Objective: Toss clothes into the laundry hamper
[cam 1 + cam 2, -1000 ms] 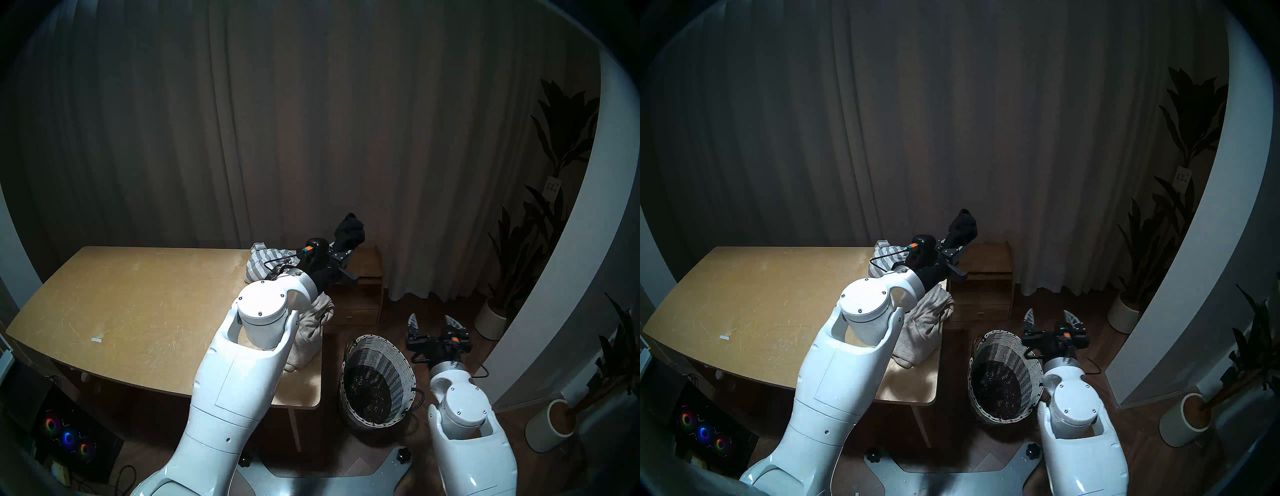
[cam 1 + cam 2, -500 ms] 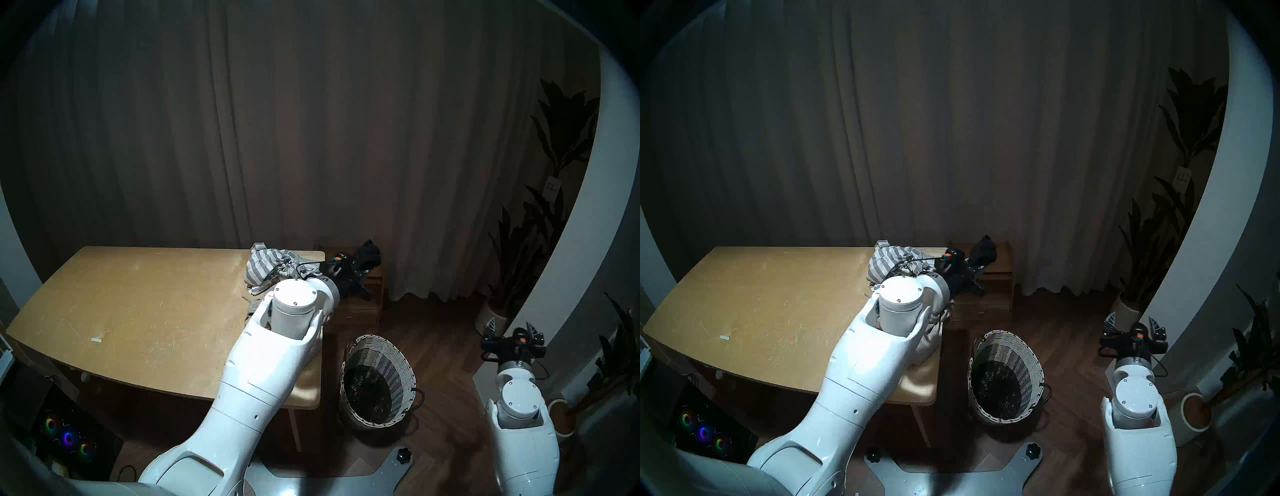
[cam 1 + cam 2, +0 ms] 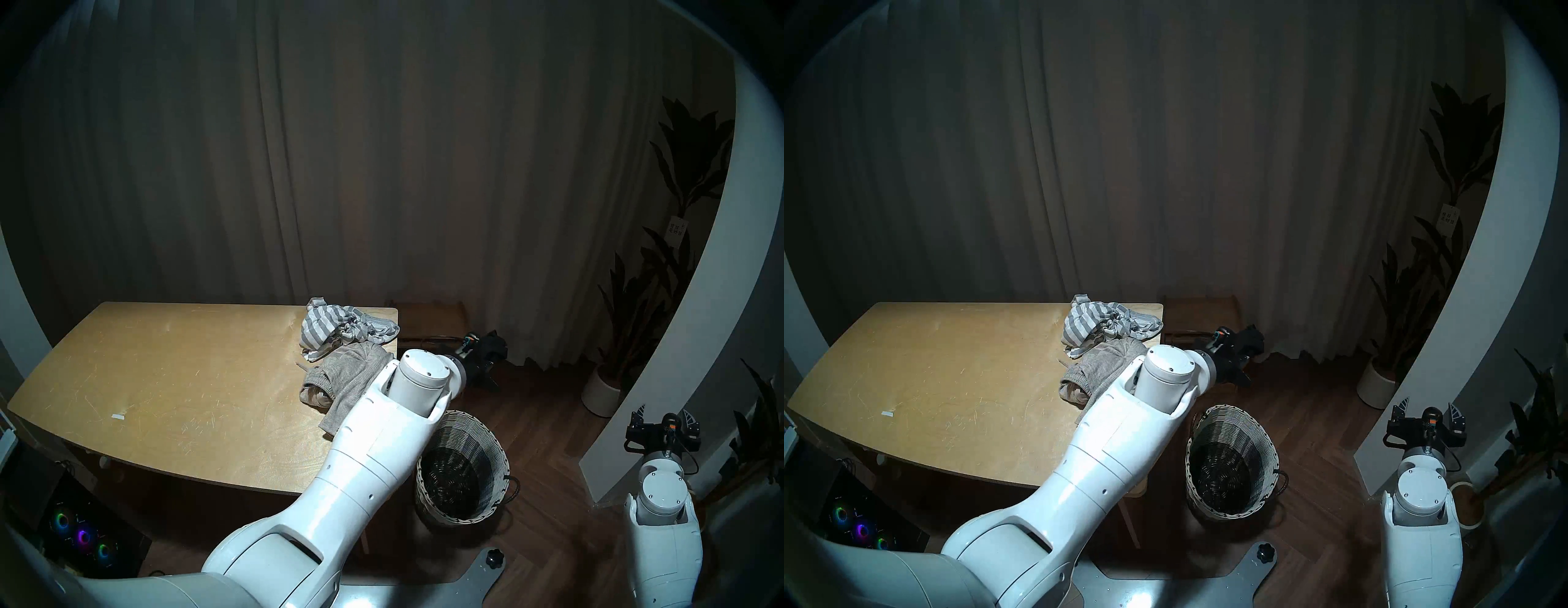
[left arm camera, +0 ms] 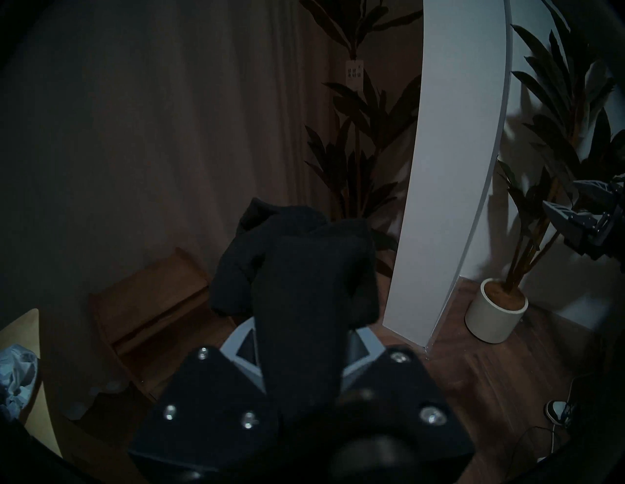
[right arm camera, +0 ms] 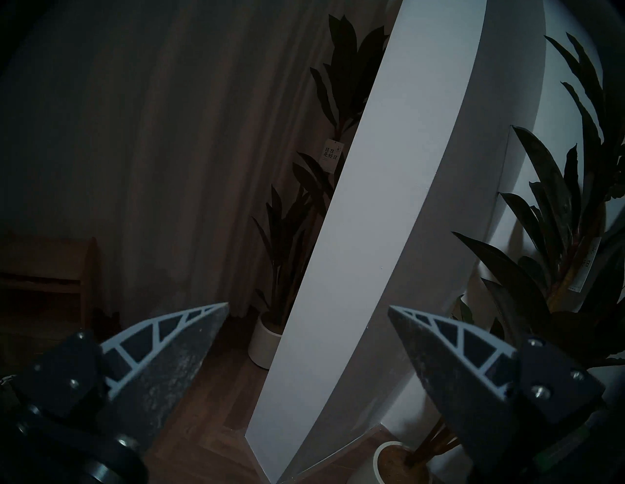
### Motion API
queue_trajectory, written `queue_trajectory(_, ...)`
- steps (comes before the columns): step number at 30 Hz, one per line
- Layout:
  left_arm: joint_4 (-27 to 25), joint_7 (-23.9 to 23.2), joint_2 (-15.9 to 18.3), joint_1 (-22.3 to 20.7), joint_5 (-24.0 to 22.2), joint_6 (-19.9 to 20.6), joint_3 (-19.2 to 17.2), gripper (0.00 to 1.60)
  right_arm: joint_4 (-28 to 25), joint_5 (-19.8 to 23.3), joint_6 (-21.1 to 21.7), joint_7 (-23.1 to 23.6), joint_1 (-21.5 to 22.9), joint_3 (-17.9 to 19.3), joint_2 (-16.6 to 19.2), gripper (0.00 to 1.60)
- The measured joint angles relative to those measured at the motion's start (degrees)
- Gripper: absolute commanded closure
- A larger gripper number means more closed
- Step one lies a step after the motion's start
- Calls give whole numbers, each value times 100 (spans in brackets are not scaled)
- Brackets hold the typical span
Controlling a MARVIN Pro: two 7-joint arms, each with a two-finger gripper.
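My left gripper [image 3: 488,356] is shut on the small black piece [image 3: 495,346] and holds it in the air past the table's right end, beyond the wicker hamper [image 3: 462,467]. The black piece [image 4: 297,277] drapes between the fingers in the left wrist view. The striped cloth [image 3: 345,329] and the beige-grey knit top [image 3: 343,380] lie on the wooden table [image 3: 169,373] near its right end. The hamper stands on the floor, dark inside. My right gripper [image 3: 664,418] is open and empty at the far right by the white wall; it also shows in the right wrist view [image 5: 307,314].
A low wooden cabinet [image 3: 432,316] stands behind the table's right end. White plant pots [image 3: 600,390] [image 3: 679,505] with plants stand along the right. A white wall panel [image 3: 679,339] is close to my right gripper. A computer with coloured fans [image 3: 82,537] sits lower left.
My left arm swung right and down with the black piece, off the table towards the floor beyond the hamper. My right arm drew away to the right, still open.
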Motion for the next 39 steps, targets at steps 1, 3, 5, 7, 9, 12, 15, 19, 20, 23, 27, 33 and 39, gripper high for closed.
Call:
queue_trajectory(1, 113, 20, -50, -53, 17, 30, 25, 160, 10, 1, 0, -3, 7, 12, 5, 0)
queue_trajectory(3, 309, 55, -131, -142, 44, 81, 61, 160, 27, 1, 0, -8, 18, 27, 13, 0)
queue_trajectory(5, 520, 95, -218, -240, 73, 137, 95, 160, 45, 1, 0, -13, 31, 43, 21, 0)
queue_trajectory(7, 737, 138, -301, -345, 105, 193, 125, 160, 63, 2, 0, -17, 45, 57, 28, 0)
queue_trajectory(9, 910, 173, -363, -428, 129, 235, 143, 160, 79, 2, -1, -20, 55, 65, 33, 0)
queue_trajectory(12, 1169, 228, -448, -559, 163, 297, 155, 160, 103, 3, -1, -25, 72, 77, 39, 0)
queue_trajectory(15, 1417, 281, -524, -698, 195, 355, 154, 149, 124, 3, -1, -28, 89, 85, 46, 0)
queue_trajectory(19, 1707, 345, -616, -879, 229, 419, 136, 0, 153, 3, -2, -32, 110, 94, 52, 0)
queue_trajectory(20, 1772, 360, -638, -921, 237, 435, 133, 0, 159, 3, -2, -33, 115, 96, 53, 0)
queue_trajectory(23, 2028, 403, -733, -1080, 275, 485, 143, 0, 183, 3, -3, -36, 134, 101, 58, 0)
queue_trajectory(27, 2342, 449, -861, -1215, 320, 520, 205, 0, 204, 5, -6, -38, 156, 105, 65, 0)
queue_trajectory(33, 2856, 503, -1053, -1375, 365, 490, 285, 0, 232, 6, -12, -39, 190, 112, 76, 0)
queue_trajectory(39, 3055, 511, -1137, -1573, 323, 380, 135, 0, 257, 8, -20, -39, 220, 118, 86, 0)
